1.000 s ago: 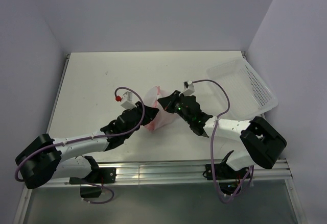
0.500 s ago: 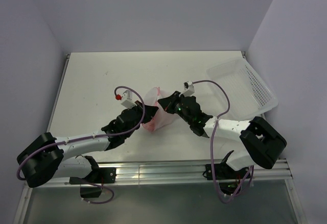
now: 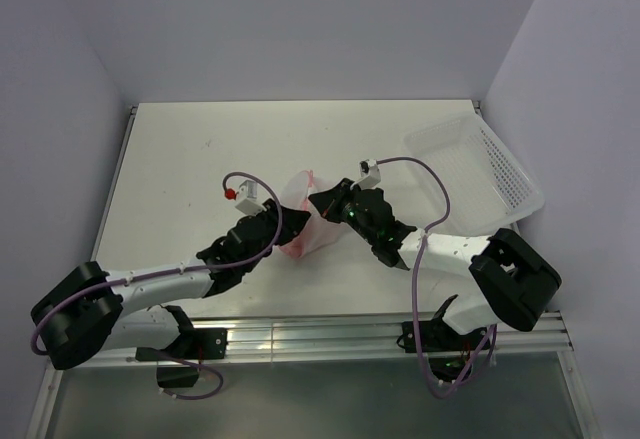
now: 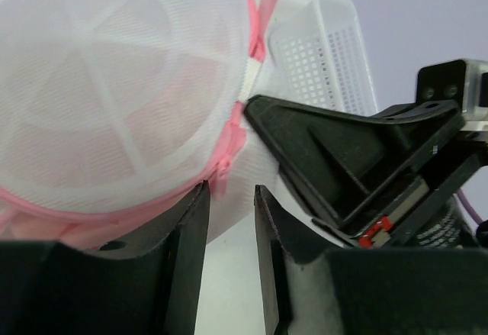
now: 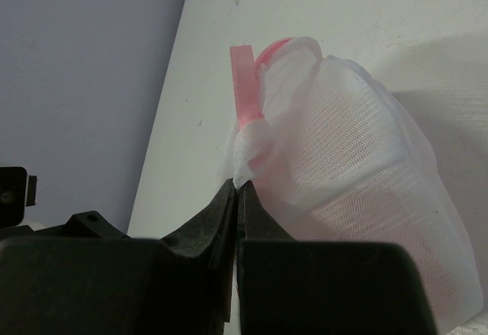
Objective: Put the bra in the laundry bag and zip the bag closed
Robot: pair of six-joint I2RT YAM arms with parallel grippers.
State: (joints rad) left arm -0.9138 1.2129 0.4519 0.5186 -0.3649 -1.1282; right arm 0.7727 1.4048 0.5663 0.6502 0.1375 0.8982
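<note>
Mesh is the story right now: the bag (image 3: 305, 221) sits mid-table (image 3: 200, 159), squeezed between both arms, well clear of the basket (image 3: 510, 174) out on the right. Right pincer (image 5: 236, 190) is clenched tight on a pinch of white mesh just under the pink tab (image 5: 245, 83), and that reads as an anchor grip, holding the soft pouch so it cannot slide or crumple while the other arm works the rim. Left pincer (image 4: 230, 191) comes in low from the opposite side, jaws released with a narrow gap and nothing between them, parked right at the pink zip (image 4: 232, 140) where it curves down the bag's edge. A tail of pink tape hangs just beside one fingertip, so it looks lined up to nip the zip and drag it along. A blush of pink shows through the mesh low in the bag, most likely the bra (image 5: 366, 228) already tucked inside; no loose garment lies on the table. So the stowing looks done and the zipping is the step in hand. How far the zip is drawn I cannot tell from here. The worry: a thin slider on floppy fabric, easy to miss or to snag mesh instead.
</note>
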